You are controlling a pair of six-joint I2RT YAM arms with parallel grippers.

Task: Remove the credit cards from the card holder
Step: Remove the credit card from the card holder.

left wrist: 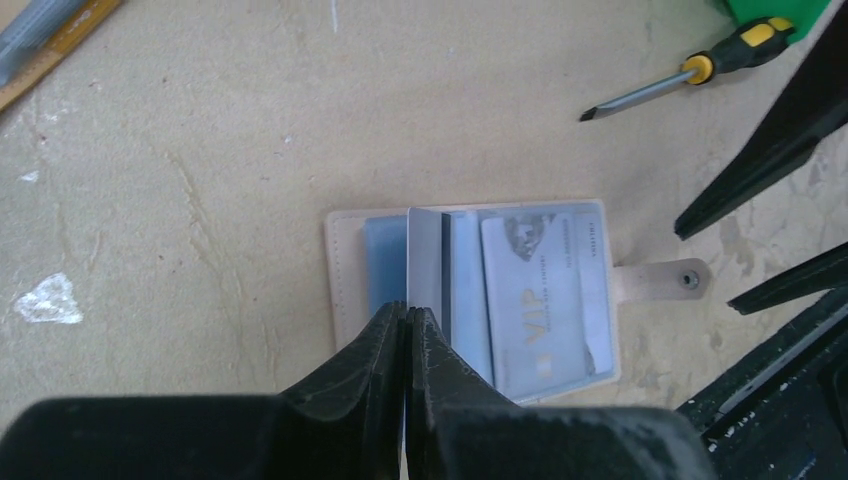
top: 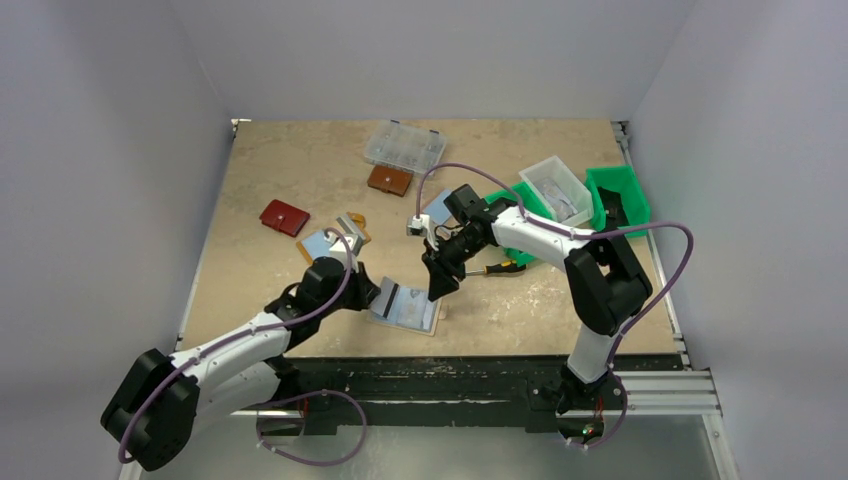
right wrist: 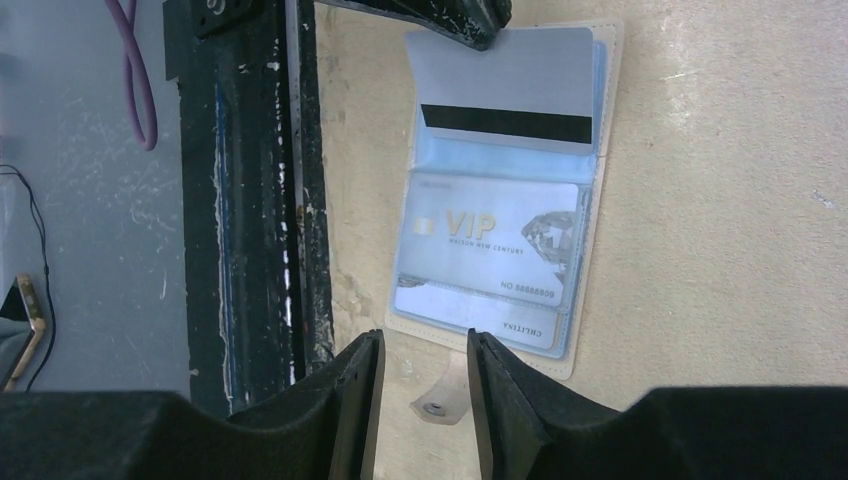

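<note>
The tan card holder (top: pixel 410 310) lies open on the table near the front edge, pale blue pockets up. My left gripper (left wrist: pixel 407 310) is shut on the edge of a grey credit card (left wrist: pixel 425 255) with a black stripe (right wrist: pixel 505 122), which stands half out of the holder's end pocket. A silver VIP card (right wrist: pixel 490 240) and another card beneath it sit in the pockets (left wrist: pixel 545 300). My right gripper (right wrist: pixel 425 350) is open well above the table, its fingers over the holder's snap-tab end (right wrist: pixel 437 403), holding nothing.
A yellow-handled screwdriver (left wrist: pixel 690 75) lies right of the holder. Farther back are a red wallet (top: pixel 284 217), a brown wallet (top: pixel 389 180), a clear compartment box (top: pixel 404 146), loose cards (top: pixel 318 245) and green bins (top: pixel 617 195). The black frame rail (right wrist: pixel 250 200) runs along the table's near edge.
</note>
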